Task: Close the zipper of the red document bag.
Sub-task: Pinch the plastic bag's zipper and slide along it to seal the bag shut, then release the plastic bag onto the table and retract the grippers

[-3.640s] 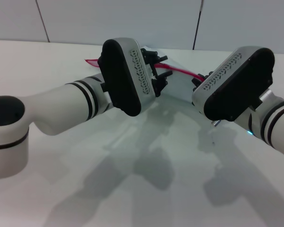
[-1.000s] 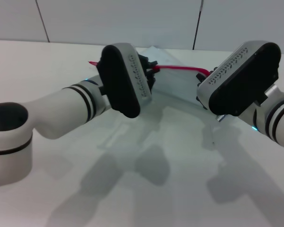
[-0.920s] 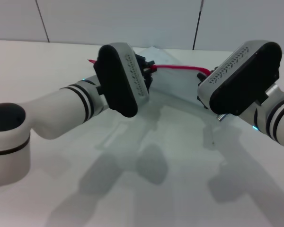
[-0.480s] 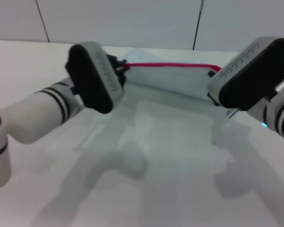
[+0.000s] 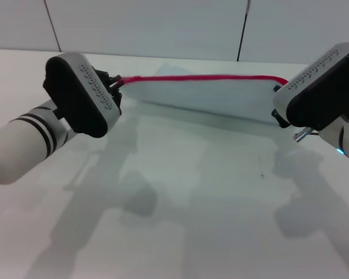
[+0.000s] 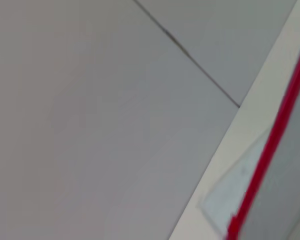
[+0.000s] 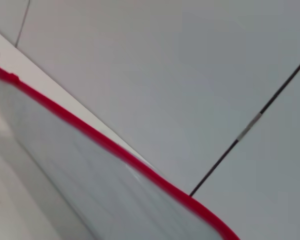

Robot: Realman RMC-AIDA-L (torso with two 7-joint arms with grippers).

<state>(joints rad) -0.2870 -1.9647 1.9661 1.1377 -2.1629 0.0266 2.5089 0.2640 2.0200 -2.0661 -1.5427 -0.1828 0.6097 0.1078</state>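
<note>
The red document bag (image 5: 209,100), a pale translucent pouch, is stretched across the far side of the table with its far long edge lifted. The zipper (image 5: 203,78) runs as a straight, taut red line along that raised edge. My left gripper (image 5: 114,85) is at the zipper's left end, shut on it; the slider is just to the right of its fingers. My right gripper (image 5: 278,90) holds the bag's right end, mostly hidden behind its own wrist housing. The red zipper (image 6: 270,150) crosses the left wrist view. In the right wrist view the zipper (image 7: 105,142) runs above the bag (image 7: 65,170).
The bag rests on a white table (image 5: 192,221) that carries the arms' shadows. A pale panelled wall (image 5: 163,23) with dark seams rises right behind the table's far edge.
My left gripper has travelled left along the red strip, from the bag's middle to its left end. The right gripper has shifted slightly right. The zipper has gone from slack and bent to straight and taut.
</note>
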